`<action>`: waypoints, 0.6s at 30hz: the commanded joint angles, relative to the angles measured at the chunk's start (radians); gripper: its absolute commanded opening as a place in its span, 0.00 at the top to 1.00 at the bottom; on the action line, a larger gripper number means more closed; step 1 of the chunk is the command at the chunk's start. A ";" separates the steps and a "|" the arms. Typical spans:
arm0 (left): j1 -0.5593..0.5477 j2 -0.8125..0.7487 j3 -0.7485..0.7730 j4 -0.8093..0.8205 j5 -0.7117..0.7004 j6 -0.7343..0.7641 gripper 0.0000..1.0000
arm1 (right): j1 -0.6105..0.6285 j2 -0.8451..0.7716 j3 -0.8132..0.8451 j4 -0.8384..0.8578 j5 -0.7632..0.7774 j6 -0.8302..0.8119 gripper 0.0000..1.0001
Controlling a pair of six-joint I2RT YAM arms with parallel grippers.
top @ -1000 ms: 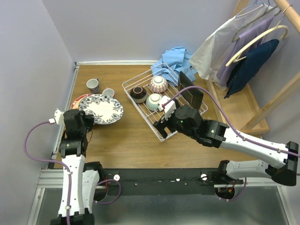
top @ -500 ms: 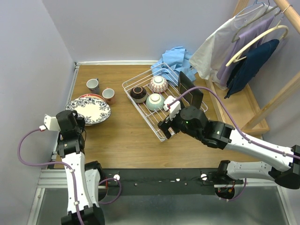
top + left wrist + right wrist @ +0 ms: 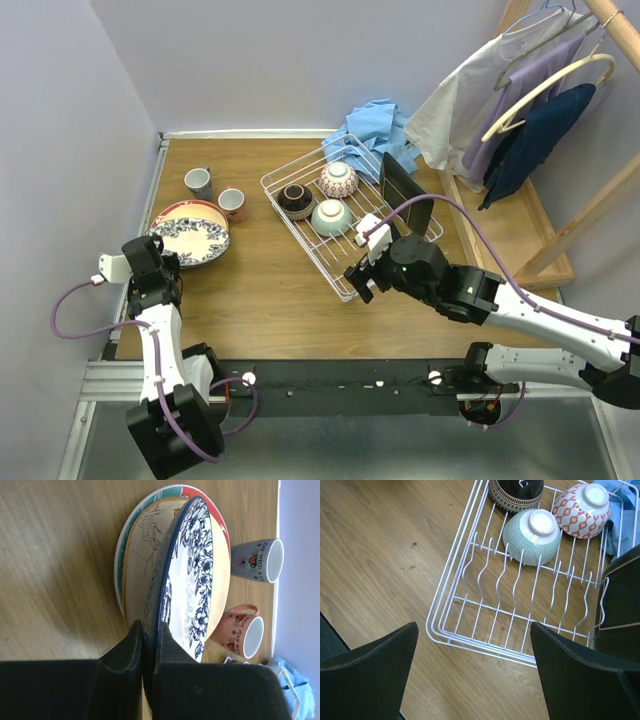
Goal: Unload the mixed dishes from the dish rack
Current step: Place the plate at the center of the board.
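The left end effector [image 3: 148, 630] is clamped on the rim of the blue floral plate [image 3: 192, 580], tilted over the plate stack [image 3: 142, 540] at the counter's 9 o'clock. The right end effector [image 3: 472, 630] hovers with fingers spread wide over the dish rack [image 3: 451, 567] — bowls [image 3: 532, 535] and black square plate [image 3: 620, 600] sit toward its 12 to 2 o'clock.

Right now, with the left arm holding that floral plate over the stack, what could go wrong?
1. The left jaws pinch only the rim of the blue floral plate, tilted over the cream plate; let go now, it could drop and chip.
2. The pink cup stands close by; a sliding plate might hit it.
3. The right jaws hang open beside the upright black square plate; a sideways move could topple it.
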 commanded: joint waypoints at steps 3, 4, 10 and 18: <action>0.013 0.055 -0.004 0.237 0.055 -0.038 0.97 | -0.009 -0.045 -0.033 0.010 0.021 -0.014 0.00; 0.013 0.057 -0.007 0.237 0.052 -0.035 0.89 | -0.011 -0.047 -0.036 0.010 0.022 -0.017 0.00; 0.015 0.098 -0.005 0.205 0.067 0.031 0.55 | -0.014 -0.041 -0.047 0.019 0.016 -0.020 0.00; 0.016 0.141 0.044 0.089 0.076 0.138 0.32 | -0.017 -0.042 -0.065 0.043 0.008 -0.046 0.00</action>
